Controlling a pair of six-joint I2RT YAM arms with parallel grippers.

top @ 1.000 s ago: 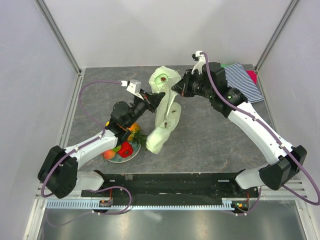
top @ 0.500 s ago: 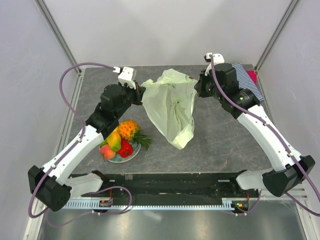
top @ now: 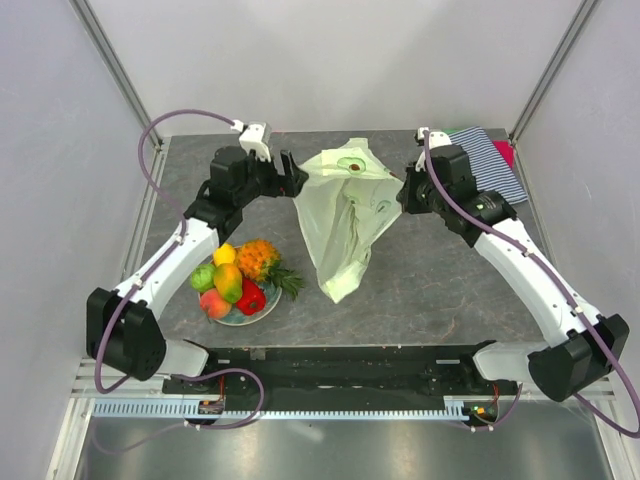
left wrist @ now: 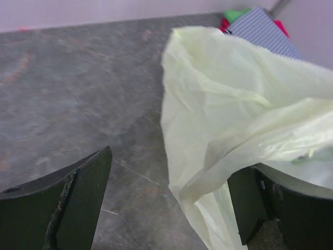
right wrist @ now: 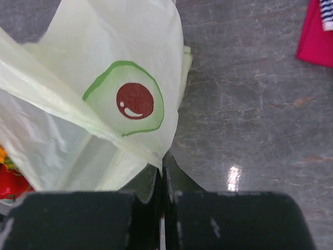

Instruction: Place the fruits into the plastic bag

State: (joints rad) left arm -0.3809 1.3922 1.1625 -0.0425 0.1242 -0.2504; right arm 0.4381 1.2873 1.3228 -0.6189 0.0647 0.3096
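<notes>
Shows the plastic bag [top: 345, 215], over mid tabletop [top: 450, 290], sagged narrower than half a second ago, pinched in the right pincer [right wrist: 162, 169], merely touching the spread left pincer [top: 293, 181], so probably wants reopening before the near-left fruits [top: 232, 280] go in.

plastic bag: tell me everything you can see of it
The plastic bag is pale green, thin, translucent and crinkled, with an avocado print. It hangs spread out, narrowing to a low tip. The right end effector is shut on its edge; the left end effector is open beside it.
</notes>
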